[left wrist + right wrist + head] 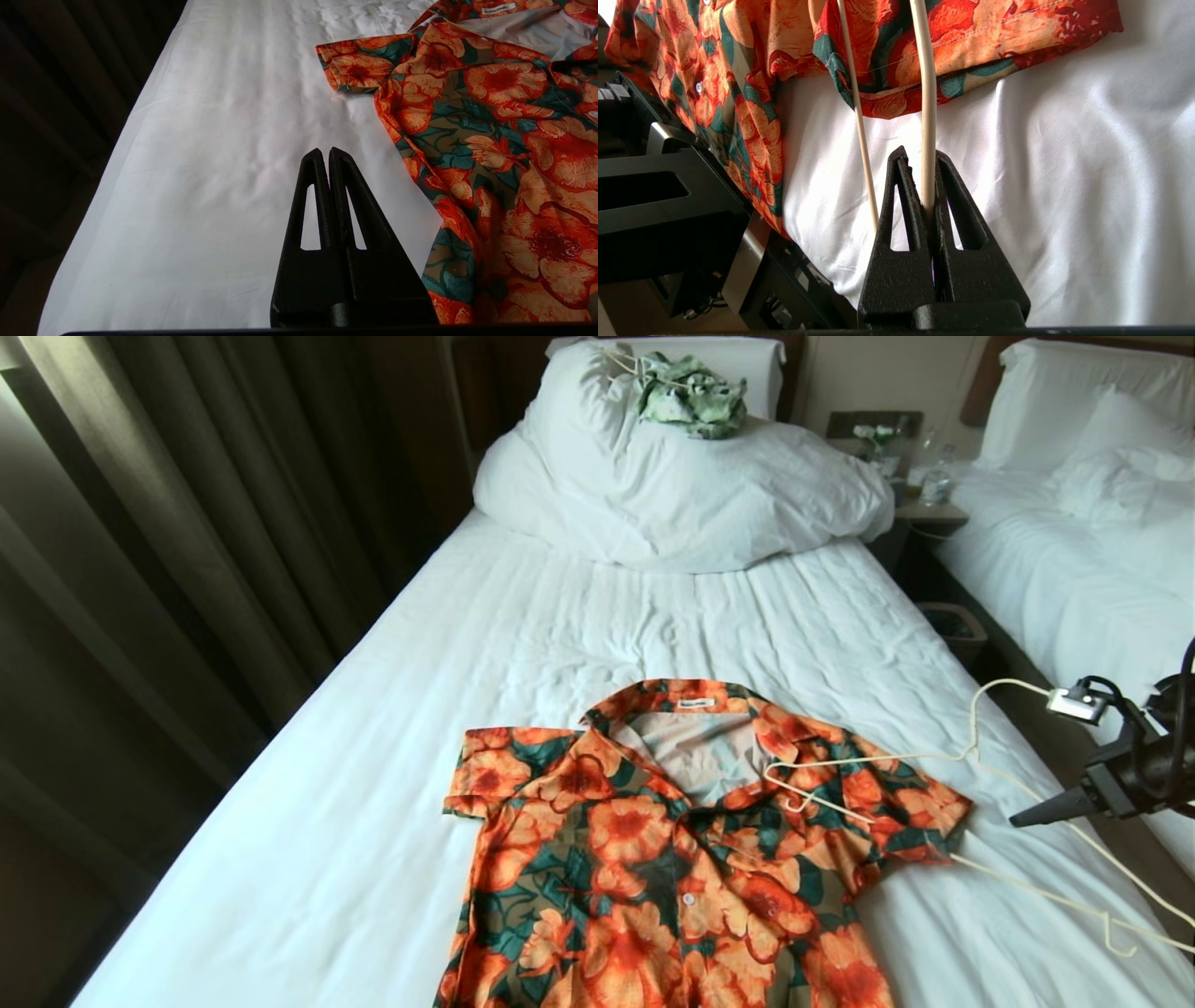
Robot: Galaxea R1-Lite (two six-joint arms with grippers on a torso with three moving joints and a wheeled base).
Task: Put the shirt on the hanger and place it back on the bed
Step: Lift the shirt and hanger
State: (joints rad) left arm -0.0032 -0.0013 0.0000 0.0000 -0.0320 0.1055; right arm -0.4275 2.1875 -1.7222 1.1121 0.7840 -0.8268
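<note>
Your right claw [923, 156] is clenched on a rod of the cream wire hanger [928, 107], above the bed [392, 728] at its right side. The hanger's far end rests on the shirt [653, 859], which lies flat, collar open, on the white sheet. Your left claw [324, 154] is clenched on nothing, over bare sheet just beside the shirt's sleeve.

My right claw [924, 161] is matt black plastic with a grainy face, as is my left claw [325, 154]. The hanger [928, 116] looks smooth, cream-coated. The shirt [653, 859] is thin printed cloth with a soft sheen; the bed [392, 756] wears wrinkled white cotton-like sheeting.
</note>
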